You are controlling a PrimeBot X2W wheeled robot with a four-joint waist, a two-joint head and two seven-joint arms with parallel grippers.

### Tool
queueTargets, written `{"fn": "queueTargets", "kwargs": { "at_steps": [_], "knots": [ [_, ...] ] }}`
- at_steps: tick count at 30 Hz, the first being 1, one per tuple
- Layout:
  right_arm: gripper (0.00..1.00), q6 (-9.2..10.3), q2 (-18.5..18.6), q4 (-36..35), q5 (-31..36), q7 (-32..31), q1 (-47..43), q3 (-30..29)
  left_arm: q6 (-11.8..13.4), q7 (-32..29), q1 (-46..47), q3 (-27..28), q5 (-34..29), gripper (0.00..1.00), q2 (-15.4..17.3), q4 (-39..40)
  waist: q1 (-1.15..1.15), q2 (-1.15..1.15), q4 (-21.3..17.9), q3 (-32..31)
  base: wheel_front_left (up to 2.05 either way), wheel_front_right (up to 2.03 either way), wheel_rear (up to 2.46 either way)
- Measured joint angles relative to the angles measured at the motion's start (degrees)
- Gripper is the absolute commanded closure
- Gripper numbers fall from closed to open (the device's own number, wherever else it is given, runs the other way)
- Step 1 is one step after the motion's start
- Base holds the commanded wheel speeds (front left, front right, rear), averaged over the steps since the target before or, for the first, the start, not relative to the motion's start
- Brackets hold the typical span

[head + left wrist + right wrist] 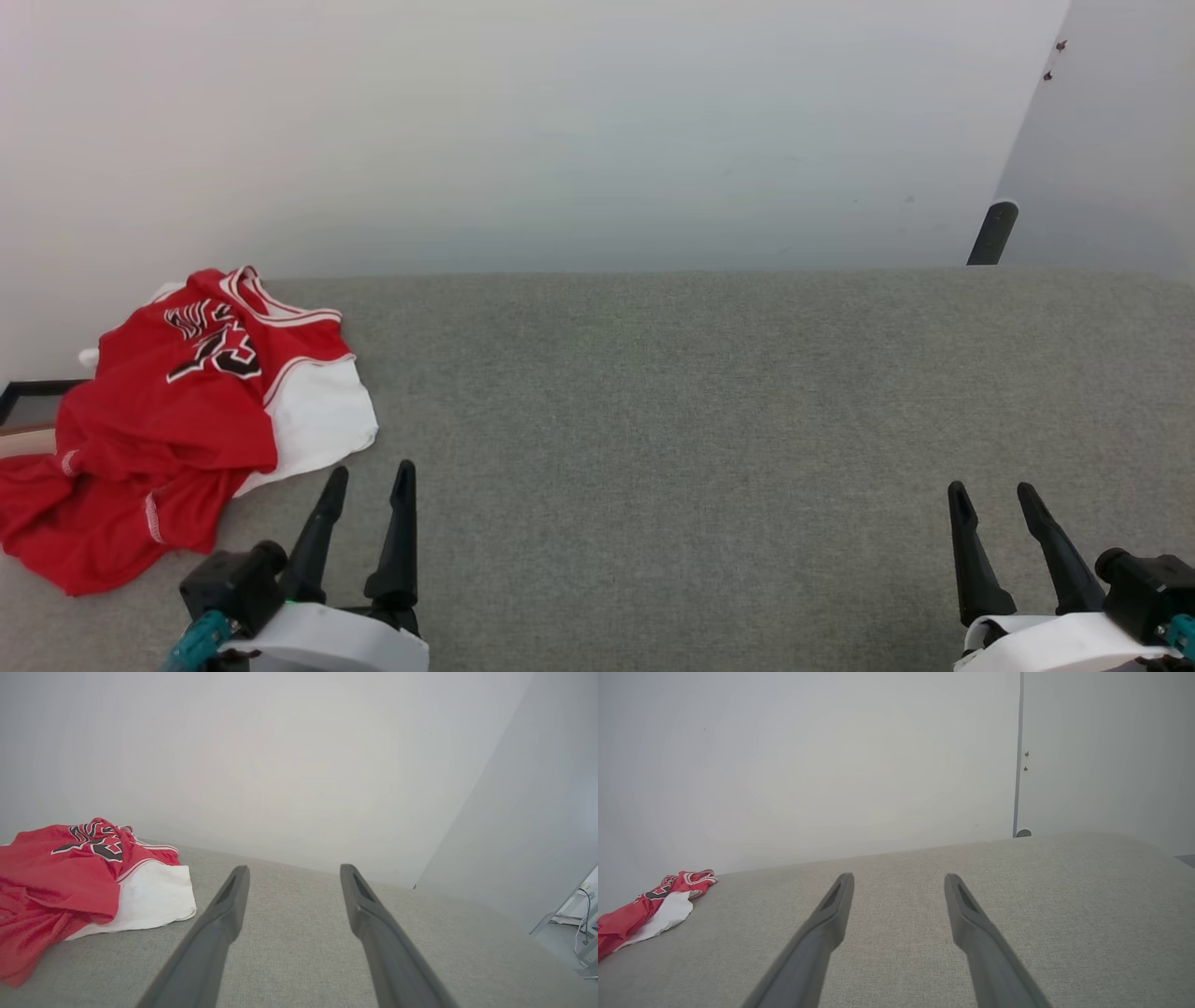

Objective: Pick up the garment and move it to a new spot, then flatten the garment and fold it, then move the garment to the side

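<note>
The jersey (177, 411) is seen crumpled at the left end of the mat (700, 420), bunched up to the mat's back edge where the wall (560, 121) rises. Its red hem is spread towards the mat's near-left corner and its white panel (317, 420) is turned towards the mat's middle. Nothing has been lifted, so the step in hand is judged to be the first pick-up. The left gripper (372, 469) is held over the mat's near edge, just beside the hem, with its jaws spread fully apart and nothing between them. The right gripper (990, 487) is held near the mat's right end — well apart from the jersey — and is likewise wide open and empty. The grasp is probably best made by the left gripper, with the fingers set astride a raised fold or the striped shoulder trim rather than pressed onto flat cloth, where little would be caught. A light, loose fabric is suggested by the creases, so a firm closure on a gathered ridge should be preferred. The lift should be carried high enough that the trailing hem is not dragged across the mat. The mat's middle — bare and broad — is judged the sensible new spot, since room for flattening will be needed there. Whether any cloth hangs over the mat's left edge cannot be told.
</note>
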State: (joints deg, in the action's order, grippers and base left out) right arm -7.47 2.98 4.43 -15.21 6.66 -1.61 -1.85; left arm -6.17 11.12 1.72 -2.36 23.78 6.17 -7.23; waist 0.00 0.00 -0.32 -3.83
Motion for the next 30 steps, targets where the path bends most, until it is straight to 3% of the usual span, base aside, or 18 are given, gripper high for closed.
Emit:
{"fn": "queueTargets", "kwargs": {
  "at_steps": [30],
  "knots": [
    [0.0, 0.0, -0.01, -3.32, 14.4, 2.55, -2.4, 0.62, -0.99, 3.28, -0.81, -0.31, -12.58, 0.0, -0.21, 0.76, 0.0, 0.0, 0.81, -1.84, 0.0, 0.0, 0.0]
  ]
}}
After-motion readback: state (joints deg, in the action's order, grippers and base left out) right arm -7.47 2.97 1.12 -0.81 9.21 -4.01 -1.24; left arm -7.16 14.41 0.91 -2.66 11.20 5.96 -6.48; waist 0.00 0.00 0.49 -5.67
